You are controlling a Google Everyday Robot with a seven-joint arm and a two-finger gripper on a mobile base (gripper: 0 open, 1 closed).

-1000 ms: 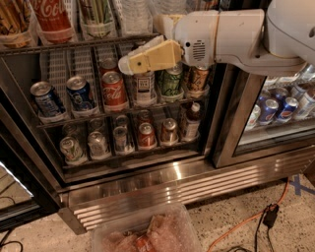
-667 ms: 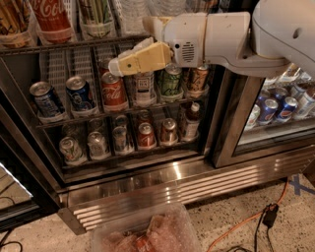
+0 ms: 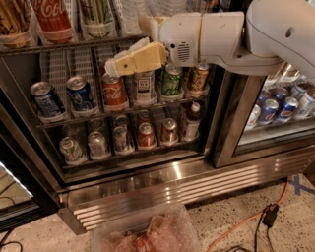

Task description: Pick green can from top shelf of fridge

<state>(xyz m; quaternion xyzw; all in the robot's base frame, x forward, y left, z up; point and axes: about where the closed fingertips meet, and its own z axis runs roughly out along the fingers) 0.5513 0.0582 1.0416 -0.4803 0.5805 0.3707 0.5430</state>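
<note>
Standing upright in a translucent holder, the green can [image 3: 96, 14] sits on the top shelf [image 3: 49, 47] of the fridge [image 3: 220, 123]. Its long axis is vertical, its pale stripes run lengthwise, and its top is cut off by the upper edge of the view. A red cola [image 3: 51, 19] occupies the holder just left of it, and clear containers [image 3: 129, 15] stand to its right. The tan gripper [image 3: 112, 68], carried by the white arm [image 3: 221, 34], points left and slightly down. It lies below the shelf rail, just lower right of the green can and apart from it, in front of the middle rack [image 3: 123, 112]; it is spread wide open. The middle rack holds, left to right, two blue cans [image 3: 81, 93], a red can [image 3: 114, 92], a white-labelled can [image 3: 144, 87], a shorter green tin [image 3: 171, 81] and a gold tin [image 3: 198, 78], all upright. The lower rack [image 3: 128, 152] holds a row of small cans and a dark bottle [image 3: 191, 120]. The right compartment [image 3: 256, 142] holds further drinks. On the floor before the ribbed base [image 3: 187, 184], a clear tub [image 3: 170, 216] holds reddish items.
</note>
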